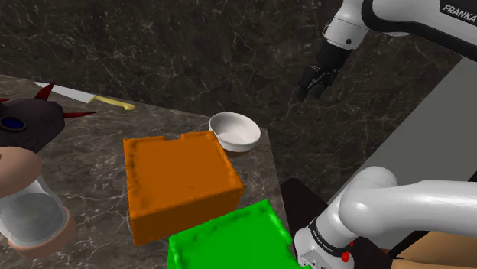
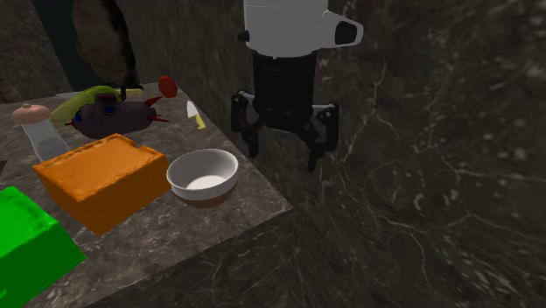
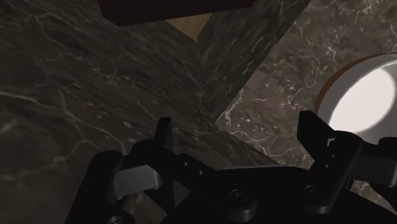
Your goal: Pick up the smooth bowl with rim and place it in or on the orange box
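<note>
Black fingers point(image 3: 164, 137) of the claw point(image 3: 238, 130) are seen nearest, set wide apart, with nothing held or touched between them. Claw is hung in the air off the bench point(image 2: 175, 229) edge, near the white bowl point(image 2: 203, 173) but apart from it. Bowl is seated upright at the bench corner. Orange box point(image 2: 101, 175) is placed just beside the bowl. Green box point(image 2: 26, 241) is found farther from the bowl, beyond the orange box.

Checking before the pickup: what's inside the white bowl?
Nothing shows inside the white bowl: its pale inner wall and floor are bare. The patch of counter under it is covered by the bowl.
</note>
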`<state>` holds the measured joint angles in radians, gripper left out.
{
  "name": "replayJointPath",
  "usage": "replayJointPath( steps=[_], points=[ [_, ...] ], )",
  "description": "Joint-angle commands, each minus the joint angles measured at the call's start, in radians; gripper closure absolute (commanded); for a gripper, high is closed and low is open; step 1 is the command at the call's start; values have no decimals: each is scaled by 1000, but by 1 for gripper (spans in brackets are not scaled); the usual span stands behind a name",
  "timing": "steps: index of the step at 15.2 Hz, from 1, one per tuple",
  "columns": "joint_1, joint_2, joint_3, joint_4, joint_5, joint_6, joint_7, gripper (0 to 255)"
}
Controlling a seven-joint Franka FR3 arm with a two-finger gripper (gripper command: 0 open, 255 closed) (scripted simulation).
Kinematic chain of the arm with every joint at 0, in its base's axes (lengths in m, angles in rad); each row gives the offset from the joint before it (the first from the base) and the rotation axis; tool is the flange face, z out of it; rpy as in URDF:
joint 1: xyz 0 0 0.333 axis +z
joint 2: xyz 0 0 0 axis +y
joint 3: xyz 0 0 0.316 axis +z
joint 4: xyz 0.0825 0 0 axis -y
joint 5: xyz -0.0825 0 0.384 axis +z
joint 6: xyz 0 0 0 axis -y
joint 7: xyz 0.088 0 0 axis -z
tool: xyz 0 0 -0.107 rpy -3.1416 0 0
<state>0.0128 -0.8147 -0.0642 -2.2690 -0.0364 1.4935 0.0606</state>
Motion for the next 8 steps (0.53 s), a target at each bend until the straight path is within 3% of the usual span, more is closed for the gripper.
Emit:
replayJointPath(
  steps=[1, 8],
  points=[
    [0, 0, 0, 0, 0, 0, 0, 0],
    [31, 56, 76, -116, 127, 193, 135, 0]
  ],
)
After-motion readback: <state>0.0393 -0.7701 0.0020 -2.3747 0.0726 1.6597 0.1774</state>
